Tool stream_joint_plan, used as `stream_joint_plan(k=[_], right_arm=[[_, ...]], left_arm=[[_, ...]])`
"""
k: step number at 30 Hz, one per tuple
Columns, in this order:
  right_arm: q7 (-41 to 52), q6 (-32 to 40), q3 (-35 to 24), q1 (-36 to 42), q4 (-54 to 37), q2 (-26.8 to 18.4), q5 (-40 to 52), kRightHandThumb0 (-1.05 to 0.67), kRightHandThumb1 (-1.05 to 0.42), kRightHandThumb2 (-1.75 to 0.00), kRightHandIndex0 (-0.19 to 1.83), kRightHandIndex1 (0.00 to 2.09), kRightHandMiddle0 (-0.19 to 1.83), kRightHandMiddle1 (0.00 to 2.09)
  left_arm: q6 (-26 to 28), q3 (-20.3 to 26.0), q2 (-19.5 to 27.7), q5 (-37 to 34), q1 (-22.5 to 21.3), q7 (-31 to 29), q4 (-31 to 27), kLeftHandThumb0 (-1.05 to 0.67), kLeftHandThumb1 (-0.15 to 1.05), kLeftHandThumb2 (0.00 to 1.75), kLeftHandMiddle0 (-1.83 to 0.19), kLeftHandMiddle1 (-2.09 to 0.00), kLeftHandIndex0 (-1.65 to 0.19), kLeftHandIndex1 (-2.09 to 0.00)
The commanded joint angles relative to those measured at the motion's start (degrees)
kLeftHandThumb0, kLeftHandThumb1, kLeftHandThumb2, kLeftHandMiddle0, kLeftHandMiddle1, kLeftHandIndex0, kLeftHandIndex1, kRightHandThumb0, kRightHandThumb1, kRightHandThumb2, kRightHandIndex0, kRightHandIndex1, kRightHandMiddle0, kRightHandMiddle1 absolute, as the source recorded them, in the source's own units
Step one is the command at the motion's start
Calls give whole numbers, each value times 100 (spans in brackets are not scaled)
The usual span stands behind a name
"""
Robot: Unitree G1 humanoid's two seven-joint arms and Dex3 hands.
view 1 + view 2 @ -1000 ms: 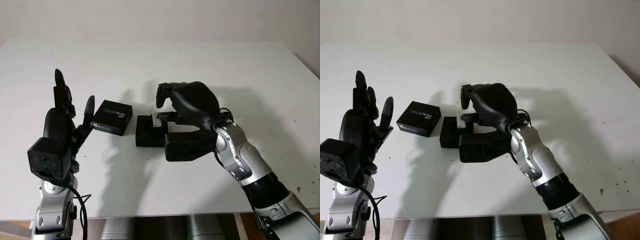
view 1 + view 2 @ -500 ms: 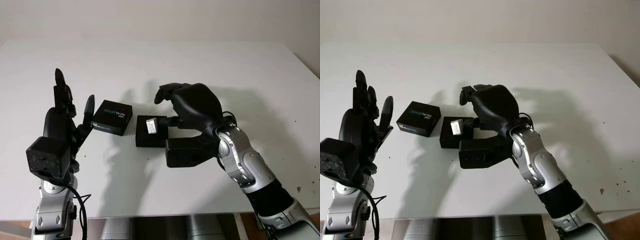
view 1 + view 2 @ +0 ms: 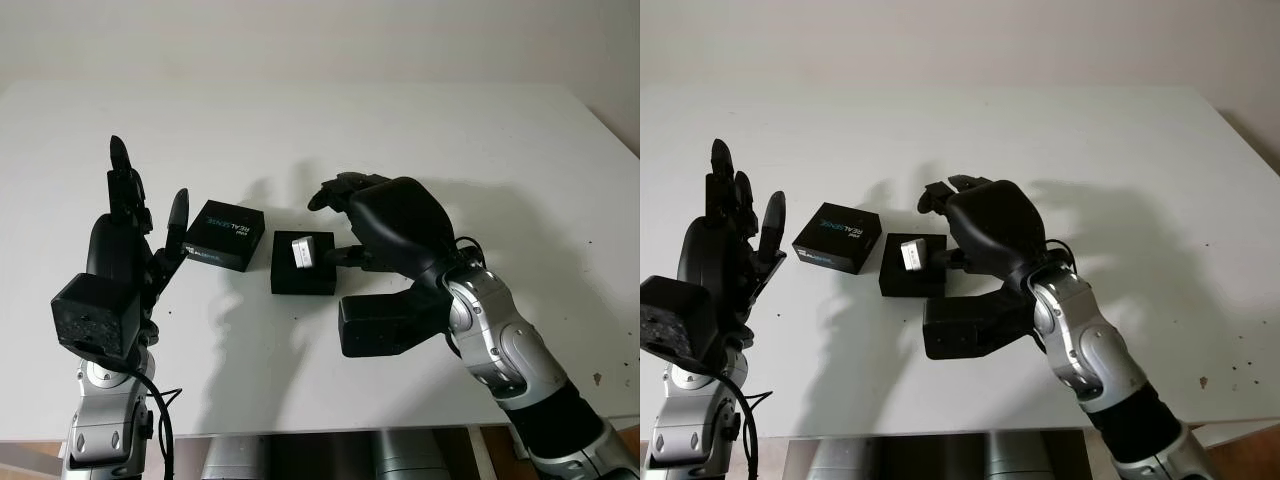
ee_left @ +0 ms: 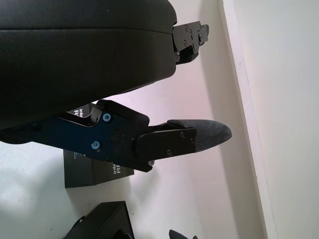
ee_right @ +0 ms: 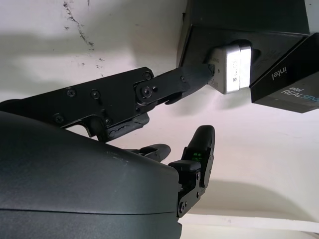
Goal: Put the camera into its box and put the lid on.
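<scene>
Left hand (image 3: pixel 128 235) raised at table's left side, off the surface, fingers straight and pointing up/away from robot, holding nothing. Just right of it, lid (image 3: pixel 224 234) lies flat on white table (image 3: pixel 420 130), printed top face up, turned a bit so one corner points toward the robot. Lid sits close beside the box (image 3: pixel 303 272), small gap between them, not on it.

Box is black, open top, near table centre. Camera (image 3: pixel 300 250) is in the box: small silver-white block at the box's middle, tilted, not lying flush; upper end sticks up above the rim. Its long axis runs roughly from near side to far side of the table, broad pale face turned up and toward the left. In right wrist view the camera (image 5: pixel 231 68) sits in the box recess with one fingertip (image 5: pixel 199 73) touching its side.

Right hand (image 3: pixel 385 225) hovers just right of and over the box, fingers loosely extended toward the camera, not closed round it, gripping nothing. Right forearm comes from bottom right.
</scene>
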Motion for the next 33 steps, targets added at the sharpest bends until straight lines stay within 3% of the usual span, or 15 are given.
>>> stream_joint_plan(k=[1, 9, 13, 21, 26, 33], right_arm=[[29, -86, -133, -36, -42, -2, 189, -61, -99, -5, 38, 4, 27, 60], [103, -540, -251, -392, 385, -137, 654, -59, -98, -5, 34, 4, 34, 44], [-42, -1262, -261, -882, 1020, -354, 864, -53, -96, -4, 34, 5, 38, 42], [-368, -3539, -5, -2200, 2932, -892, 1078, -41, -94, -5, 33, 5, 45, 41], [-711, -4314, 192, -2772, 3671, -999, 832, -42, -92, -5, 35, 6, 49, 42], [-1205, -5060, 386, -3133, 3896, -1170, 411, -35, -95, -6, 38, 7, 52, 45]], left_arm=[[-1, 2, 11, 14, 33, -9, -66, -56, 105, 50, 18, -5, 19, -2], [16, 0, 10, 29, 42, -2, -87, -56, 105, 51, 18, -5, 19, -2], [12, -7, -1, 57, 38, 31, -83, -57, 105, 51, 17, -6, 19, -2], [95, -7, -6, 71, 64, 63, -148, -54, 105, 52, 18, -5, 19, -1], [61, 8, 4, 32, 68, 41, -136, -55, 105, 51, 17, -5, 19, -1], [20, 0, -7, 30, 42, 55, -112, -54, 105, 51, 18, -5, 19, -1]])
